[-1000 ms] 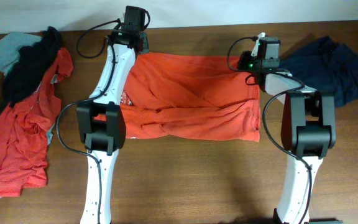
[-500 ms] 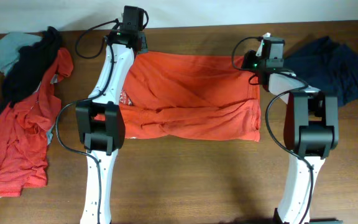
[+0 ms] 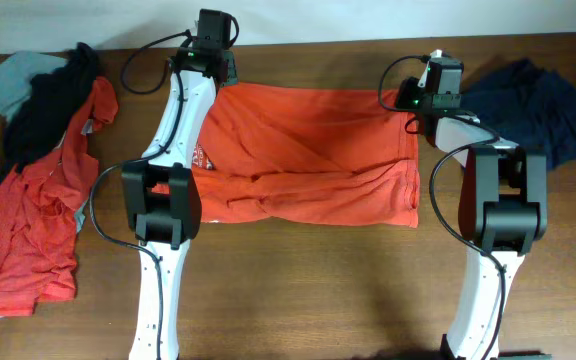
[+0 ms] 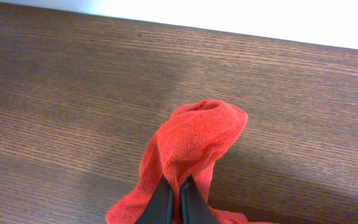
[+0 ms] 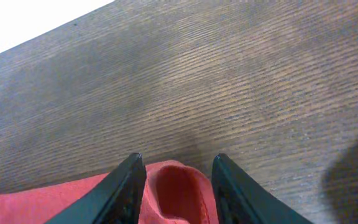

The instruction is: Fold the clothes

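An orange-red T-shirt [image 3: 308,150] lies spread across the middle of the brown wooden table [image 3: 298,290], between the 2 arms; it is creased, with a long fold running across its near half; a patch of white lettering shows at its left edge, just beside the left arm. The left gripper [image 4: 175,186] is at the shirt's far left corner; its fingers are pressed together on a pinch of the red cloth, which stands up above the tips in a rounded hump; bare wood lies beyond it, up to the white strip at the table's far edge. The right gripper [image 5: 178,171] is at the shirt's far right corner; its 2 fingers stand apart with a clear gap, and a small loop of the shirt's hem lies in that gap on the table, not squeezed; whether the cloth touches the inner faces of the fingers cannot be told. On the left end of the table sits a heap of other clothes: a grey-blue piece [image 3: 10,82] at the far side, a black piece [image 3: 53,105] draped over it, and another orange-red shirt [image 3: 33,225] crumpled nearer the front edge. At the right end, well apart from the spread shirt, lies a rumpled navy piece [image 3: 543,110], just beside the right arm.
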Controlling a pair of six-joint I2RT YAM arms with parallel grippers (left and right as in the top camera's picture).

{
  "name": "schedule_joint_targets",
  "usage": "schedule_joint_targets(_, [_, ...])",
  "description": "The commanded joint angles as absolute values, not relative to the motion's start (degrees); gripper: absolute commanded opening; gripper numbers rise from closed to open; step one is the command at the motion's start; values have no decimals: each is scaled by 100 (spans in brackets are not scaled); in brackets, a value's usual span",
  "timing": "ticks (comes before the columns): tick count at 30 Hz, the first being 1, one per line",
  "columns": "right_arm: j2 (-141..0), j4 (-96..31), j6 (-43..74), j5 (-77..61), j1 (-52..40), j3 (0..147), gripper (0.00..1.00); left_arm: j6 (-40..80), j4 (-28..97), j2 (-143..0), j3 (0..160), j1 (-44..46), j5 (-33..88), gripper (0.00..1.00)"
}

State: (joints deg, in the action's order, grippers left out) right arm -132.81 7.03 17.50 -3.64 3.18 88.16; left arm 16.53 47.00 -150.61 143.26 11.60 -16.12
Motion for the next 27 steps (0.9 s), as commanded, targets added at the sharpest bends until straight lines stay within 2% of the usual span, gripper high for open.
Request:
schedule_joint_targets(1, [-13513, 751, 1680, -257, 292, 8958, 42, 1734, 4663, -15041, 14440, 1118, -1675, 0])
schedule_joint_targets(8, [-13541, 829, 1680, -257, 246, 8958, 43, 1739, 4646, -15041, 14440, 1120, -1568, 0])
schedule_joint_targets(11, [-13541, 845, 1678, -250, 187, 8958, 50, 1737, 4644, -15041, 14440, 1118, -1568, 0])
schedule_joint_targets(14, [-13541, 847, 1678, -250, 132, 8958, 60, 1737, 4644, -15041, 14440, 1118, -1568, 0])
schedule_joint_targets(20, [-13550, 851, 1680, -250, 108, 8958, 62, 1737, 4644, -15041, 14440, 1118, -1568, 0])
schedule_joint_targets(24, [-13583, 838, 1680, -248, 108, 8958, 60, 1737, 4641, -15041, 14440, 1118, -1566, 0])
schedule_joint_targets(26, [-13638, 840, 1682, -242, 108, 8958, 51, 1737, 4630, -15041, 14440, 1118, -1538, 0])
schedule_joint_targets(27, [-13681, 838, 1680, -233, 108, 8958, 41, 1737, 4624, -15041, 14440, 1118, -1500, 0])
